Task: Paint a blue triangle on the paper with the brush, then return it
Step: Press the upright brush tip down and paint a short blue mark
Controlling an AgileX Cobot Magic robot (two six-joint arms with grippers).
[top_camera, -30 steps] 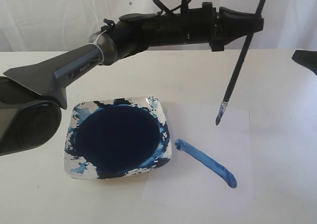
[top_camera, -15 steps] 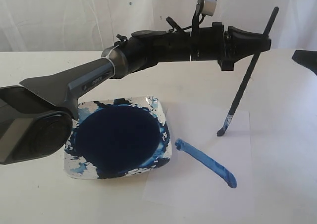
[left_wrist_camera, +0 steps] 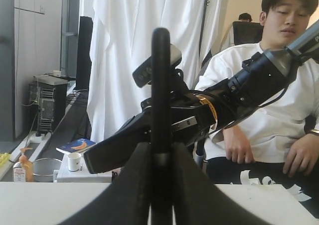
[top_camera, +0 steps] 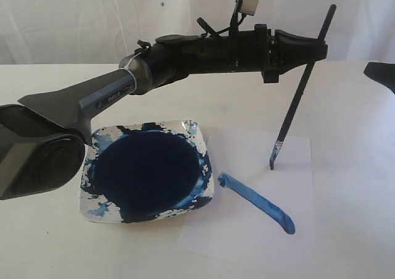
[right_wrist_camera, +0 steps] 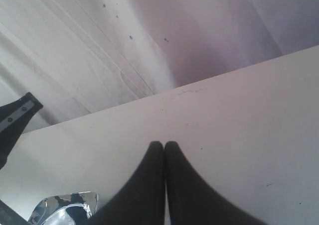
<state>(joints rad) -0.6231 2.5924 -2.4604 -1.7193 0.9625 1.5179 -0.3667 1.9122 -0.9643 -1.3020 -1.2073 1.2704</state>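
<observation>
My left gripper is shut on the brush, a thin black handle hanging steeply with its blue tip touching or just above the far part of the paper. In the left wrist view the handle stands clamped between the fingers of that gripper. One thick blue stroke lies on the sheet, right of the dish; a whole blue triangle does not show. My right gripper is shut with nothing in it, above bare table; its dark tip shows at the right edge of the exterior view.
A square white dish holding a dark navy paint pool sits left of the paper. The left arm stretches over the dish. A white curtain hangs behind the table. A seated person appears in the left wrist view.
The brush first dropped and shifted right until its tip met the paper, then swung back a little left and steeper; its tip now rests near the sheet's far edge.
</observation>
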